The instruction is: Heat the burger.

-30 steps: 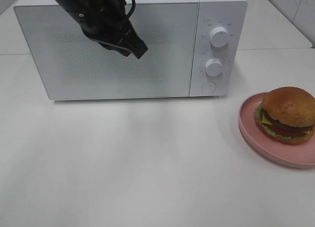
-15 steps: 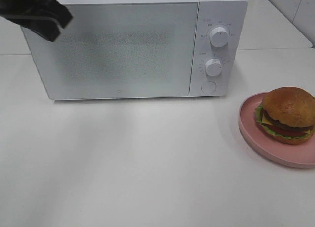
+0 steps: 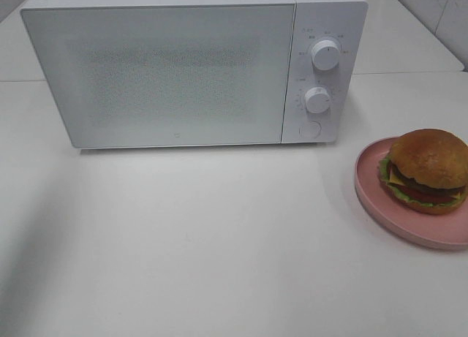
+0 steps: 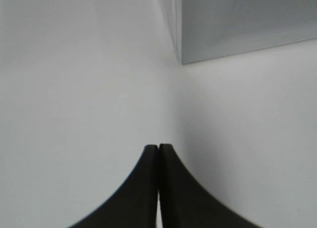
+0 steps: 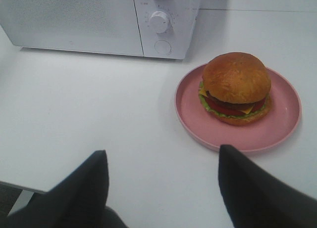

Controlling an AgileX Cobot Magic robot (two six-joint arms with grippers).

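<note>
Left black gripper [image 4: 158, 151] pressed together on nothing; right black gripper [image 5: 161, 161] spread wide, empty.

Seen only by the wrist cameras, neither gripper showing from the high camera. Left one hovering over bare white bench [image 3: 219, 242] beside the lower corner of the white box-shaped microwave [image 3: 183, 66]; right one hanging above the bench, short of the round pink plate [image 5: 190, 109]. Resting on that plate at the bench's right edge, well apart from the closed microwave door: round burger [image 5: 236, 87] with golden-brown bun, lettuce, cheese, tomato. Two white dials and a round button on the microwave panel, small grey markings around them too blurred to read.
</note>
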